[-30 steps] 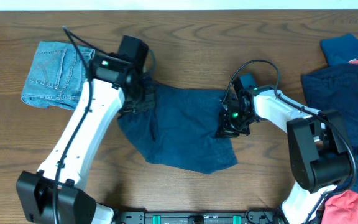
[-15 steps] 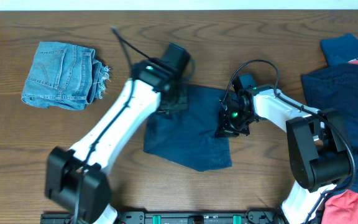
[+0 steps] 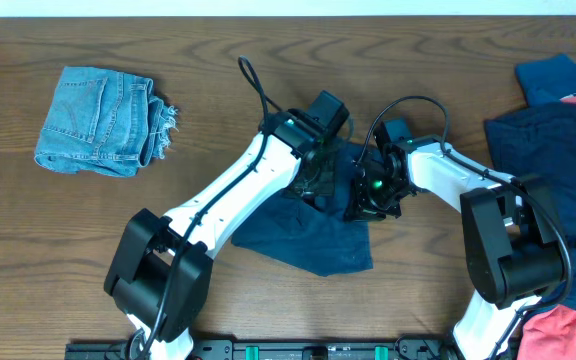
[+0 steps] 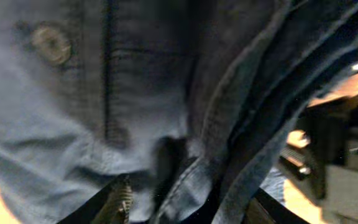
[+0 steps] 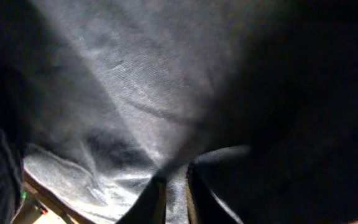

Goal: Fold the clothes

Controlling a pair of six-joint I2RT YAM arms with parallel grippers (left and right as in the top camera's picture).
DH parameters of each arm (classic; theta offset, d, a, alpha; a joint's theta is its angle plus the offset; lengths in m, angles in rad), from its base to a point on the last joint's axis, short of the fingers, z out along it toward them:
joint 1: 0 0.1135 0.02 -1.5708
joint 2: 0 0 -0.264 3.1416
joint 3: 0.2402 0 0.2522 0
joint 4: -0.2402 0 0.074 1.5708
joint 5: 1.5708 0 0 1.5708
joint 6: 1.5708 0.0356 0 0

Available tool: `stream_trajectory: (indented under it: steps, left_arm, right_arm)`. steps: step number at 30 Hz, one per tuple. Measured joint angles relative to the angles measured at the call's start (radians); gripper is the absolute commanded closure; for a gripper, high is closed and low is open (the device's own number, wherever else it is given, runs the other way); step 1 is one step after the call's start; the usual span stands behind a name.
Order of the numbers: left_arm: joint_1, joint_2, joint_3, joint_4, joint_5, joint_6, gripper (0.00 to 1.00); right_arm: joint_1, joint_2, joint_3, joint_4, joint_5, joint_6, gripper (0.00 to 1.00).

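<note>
Dark-navy fabric shorts (image 3: pixel 308 235) lie rumpled in the middle of the brown wooden desk (image 3: pixel 268 50), with the left hand over their middle and the right hand at their right edge.
Left hand (image 3: pixel 320 185): fingers (image 4: pixel 118 200) stand apart. A cloth fold lies loose between them, nothing clamped.
Right hand (image 3: pixel 373 195): fingers (image 5: pixel 157 200) almost together, at the same shorts but not pinching.
Count: one folded pair of light-blue frayed denim shorts (image 3: pixel 98 120) far left, well apart. Right-side pile: one blue garment (image 3: pixel 553 78), one dark-navy garment (image 3: pixel 543 150), and coral-red fabric (image 3: pixel 573 325) showing at two spots; cannot tell if that's one piece or two. The pile runs off the right frame edge.
Bare wood between the denim and the navy shorts, along the far edge, and in front.
</note>
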Motion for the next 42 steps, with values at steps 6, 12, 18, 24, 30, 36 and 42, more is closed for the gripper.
stream_trajectory:
  steps: [6,12,18,24,30,36,42]
  left_arm:
    - [0.014,-0.027,0.0,-0.042,0.0,0.004,0.49]
    - [0.014,-0.054,0.0,-0.05,0.0,0.023,0.49]
    - [0.024,-0.063,0.0,-0.053,0.004,0.045,0.6]
    - [0.027,-0.109,0.0,-0.053,0.004,0.053,0.53]
    - [0.028,-0.159,0.0,-0.053,0.003,0.057,0.5]
    - [0.029,-0.182,0.0,-0.071,-0.004,0.08,0.49]
    - [0.037,-0.187,0.0,-0.106,-0.039,0.087,0.46]
  right_arm:
    - [0.0,0.0,0.003,-0.006,-0.012,0.0,0.77]
    - [-0.001,-0.006,0.004,-0.029,-0.003,-0.001,0.75]
    - [-0.057,-0.087,-0.036,-0.079,0.057,-0.052,0.57]
    - [-0.089,-0.249,-0.045,-0.068,0.079,-0.085,0.4]
    - [-0.087,-0.276,-0.045,-0.026,0.021,-0.113,0.35]
    - [-0.071,-0.276,-0.045,0.034,-0.044,-0.132,0.3]
    - [-0.055,-0.273,-0.045,0.021,0.013,-0.113,0.38]
